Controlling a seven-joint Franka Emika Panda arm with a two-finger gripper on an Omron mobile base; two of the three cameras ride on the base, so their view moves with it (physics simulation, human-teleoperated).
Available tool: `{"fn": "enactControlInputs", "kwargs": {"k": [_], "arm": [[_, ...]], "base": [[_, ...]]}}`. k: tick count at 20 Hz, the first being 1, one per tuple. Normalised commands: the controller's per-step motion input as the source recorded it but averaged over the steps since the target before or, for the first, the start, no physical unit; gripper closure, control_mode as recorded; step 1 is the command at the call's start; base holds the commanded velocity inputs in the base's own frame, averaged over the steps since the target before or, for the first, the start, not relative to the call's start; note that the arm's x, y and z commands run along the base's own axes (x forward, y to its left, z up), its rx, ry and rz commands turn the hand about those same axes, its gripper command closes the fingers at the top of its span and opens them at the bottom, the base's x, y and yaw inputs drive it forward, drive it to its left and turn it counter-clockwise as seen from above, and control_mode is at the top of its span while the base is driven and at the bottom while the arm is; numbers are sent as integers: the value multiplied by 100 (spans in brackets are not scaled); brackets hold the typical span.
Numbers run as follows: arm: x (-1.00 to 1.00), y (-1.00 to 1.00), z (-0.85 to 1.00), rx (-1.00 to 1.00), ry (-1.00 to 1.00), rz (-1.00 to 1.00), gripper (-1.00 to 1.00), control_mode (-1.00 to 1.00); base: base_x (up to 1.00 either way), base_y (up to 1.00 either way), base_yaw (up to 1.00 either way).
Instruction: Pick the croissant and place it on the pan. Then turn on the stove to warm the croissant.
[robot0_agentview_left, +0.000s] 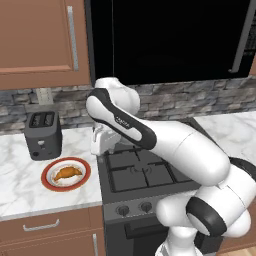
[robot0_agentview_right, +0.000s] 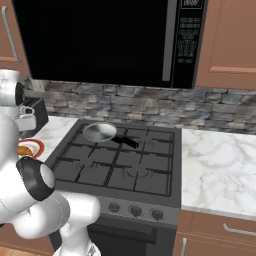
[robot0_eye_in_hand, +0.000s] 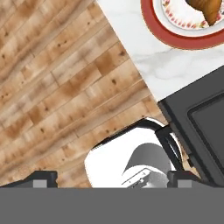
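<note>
The croissant (robot0_agentview_left: 67, 173) (robot0_eye_in_hand: 205, 8) is a golden crescent lying on a red-rimmed white plate (robot0_agentview_left: 48, 183) on the counter left of the stove (robot0_agentview_left: 145, 175). In the right base view the croissant (robot0_agentview_right: 24, 150) peeks out beside my arm. The silver pan (robot0_agentview_right: 100, 132) with its black handle sits on the stove's (robot0_agentview_right: 120, 170) back left burner. My gripper (robot0_agentview_left: 101, 148) (robot0_eye_in_hand: 113, 179) hangs above the seam between counter and stove, to the right of the plate. It is open, with nothing between its fingertips (robot0_eye_in_hand: 43, 178). Round knobs (robot0_agentview_right: 136, 210) line the stove's front.
A black toaster (robot0_agentview_left: 44, 134) stands behind the plate on the marble counter (robot0_agentview_left: 20, 175). A black microwave (robot0_agentview_right: 100, 40) hangs over the stove. Wooden cabinets (robot0_agentview_left: 40, 40) flank it, and more marble counter (robot0_agentview_right: 220, 165) lies right of the stove.
</note>
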Motion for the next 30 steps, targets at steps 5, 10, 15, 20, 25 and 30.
{"fn": "enactControlInputs", "kwargs": {"k": [5,10,15,20,25,30], "arm": [[0,0,-11,3,-14,18,-100,-100],[0,1,-8,4,-9,19,-100,-100],[0,2,-1,5,-1,18,-100,-100],[0,10,-3,5,-1,13,-100,-100],[1,21,-6,2,-6,8,-100,-100],[5,19,-12,2,-11,6,-100,-100]], "base": [[0,0,0],[0,0,0],[0,0,0],[0,0,0],[0,0,0],[0,0,0]]}}
